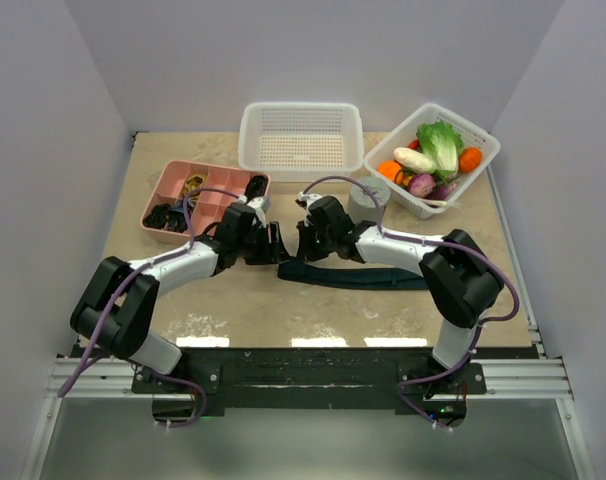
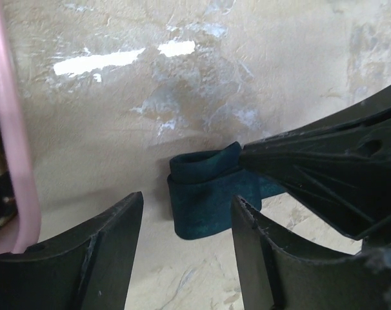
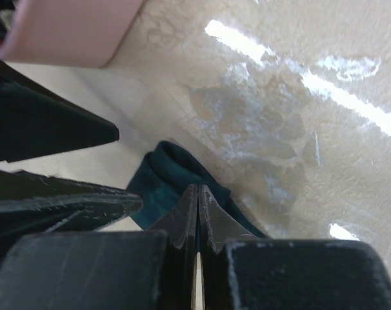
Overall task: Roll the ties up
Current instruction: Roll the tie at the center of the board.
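Note:
The dark teal tie (image 1: 363, 279) lies flat across the table in front of the right arm, and its left end is curled up into a small loop (image 2: 205, 200). My right gripper (image 3: 199, 188) is shut, its tips pinching the fabric at that loop (image 3: 163, 174). In the left wrist view its fingers (image 2: 324, 161) come in from the right onto the loop. My left gripper (image 2: 186, 213) is open just short of the loop, one finger on each side, and does not touch the cloth. In the top view the two grippers (image 1: 275, 245) (image 1: 305, 240) face each other closely.
A pink compartment tray (image 1: 183, 180) with small items sits behind the left gripper, its rim (image 2: 15, 161) close by. A white basket (image 1: 301, 140), a grey cylinder (image 1: 368, 195) and a clear bin (image 1: 478, 140) of vegetables stand at the back.

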Controlling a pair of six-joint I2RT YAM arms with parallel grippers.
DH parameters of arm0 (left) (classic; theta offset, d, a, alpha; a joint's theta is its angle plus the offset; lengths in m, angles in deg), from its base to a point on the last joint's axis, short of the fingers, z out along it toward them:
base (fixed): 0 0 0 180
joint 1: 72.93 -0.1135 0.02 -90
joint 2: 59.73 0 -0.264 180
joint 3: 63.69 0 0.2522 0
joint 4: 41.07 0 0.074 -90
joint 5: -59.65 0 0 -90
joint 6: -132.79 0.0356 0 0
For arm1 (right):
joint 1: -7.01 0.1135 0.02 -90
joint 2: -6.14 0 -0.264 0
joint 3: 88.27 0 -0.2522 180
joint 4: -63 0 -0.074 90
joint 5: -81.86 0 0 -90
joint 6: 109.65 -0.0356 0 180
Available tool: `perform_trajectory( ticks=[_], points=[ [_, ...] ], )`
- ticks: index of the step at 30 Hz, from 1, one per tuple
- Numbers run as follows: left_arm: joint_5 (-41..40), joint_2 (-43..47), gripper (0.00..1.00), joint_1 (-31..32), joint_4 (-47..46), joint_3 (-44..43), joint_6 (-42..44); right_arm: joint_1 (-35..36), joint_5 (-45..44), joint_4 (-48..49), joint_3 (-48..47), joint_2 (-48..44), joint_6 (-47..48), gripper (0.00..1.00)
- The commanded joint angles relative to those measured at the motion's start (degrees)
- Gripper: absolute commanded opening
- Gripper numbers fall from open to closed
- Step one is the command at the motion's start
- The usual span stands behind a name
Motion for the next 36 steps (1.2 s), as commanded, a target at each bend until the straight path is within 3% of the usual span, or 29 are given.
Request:
perform_trajectory(
  ticks=[1,11,20,30,36],
  points=[
    [6.4,-1.8,0.63,-1.7,-8.6,2.4,-2.4,0.3,-0.4,0.9,1.4,0.0,1.4,0.00],
    [8.2,-6.0,0.64,-2.3,-12.0,3.9,-3.8,0.3,-1.2,2.7,4.4,1.1,0.9,0.00],
    [5.2,-6.0,0.62,-2.4,-9.0,4.1,-3.2,0.5,-3.1,3.3,5.2,3.0,0.3,0.00],
    [-2.4,-5.3,0.62,-2.5,-2.7,3.3,-0.1,0.5,-4.2,-0.1,2.3,-3.3,1.6,0.00],
    [-2.8,-6.7,0.62,-4.9,-3.3,3.1,1.8,1.2,-4.1,-1.6,2.5,-6.7,1.9,0.00]
  ],
)
